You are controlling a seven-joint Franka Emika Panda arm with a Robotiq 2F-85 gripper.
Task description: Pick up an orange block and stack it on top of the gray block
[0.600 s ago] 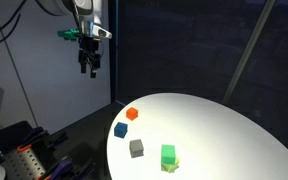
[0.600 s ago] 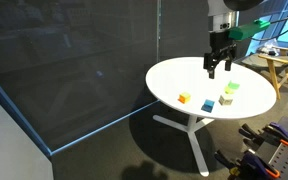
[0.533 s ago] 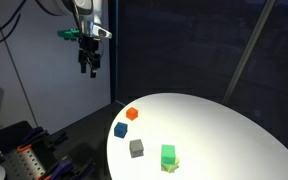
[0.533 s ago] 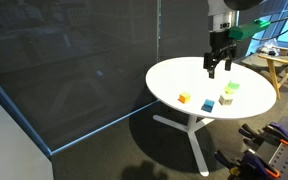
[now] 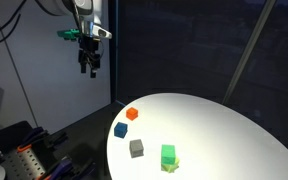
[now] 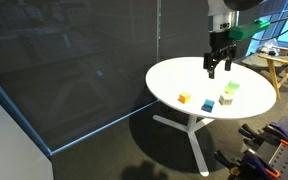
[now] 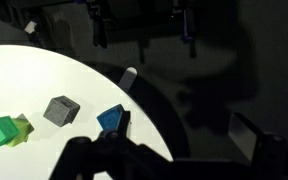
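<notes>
The orange block [image 5: 132, 113] sits near the edge of the round white table [image 5: 224, 125]; it also shows in an exterior view [image 6: 184, 98]. The gray block [image 5: 136, 148] lies on the table apart from it, and shows in an exterior view [image 6: 225, 99] and in the wrist view [image 7: 61, 110]. My gripper [image 5: 88, 69] hangs high above and off to the side of the table, open and empty; it also shows in an exterior view [image 6: 215, 68]. The orange block does not show in the wrist view.
A dark blue block [image 5: 120, 129] lies between the orange and gray blocks. A green block [image 5: 168, 156] lies beyond the gray one. Dark panels stand behind the table. A wooden chair [image 6: 282, 68] and equipment are on the floor nearby.
</notes>
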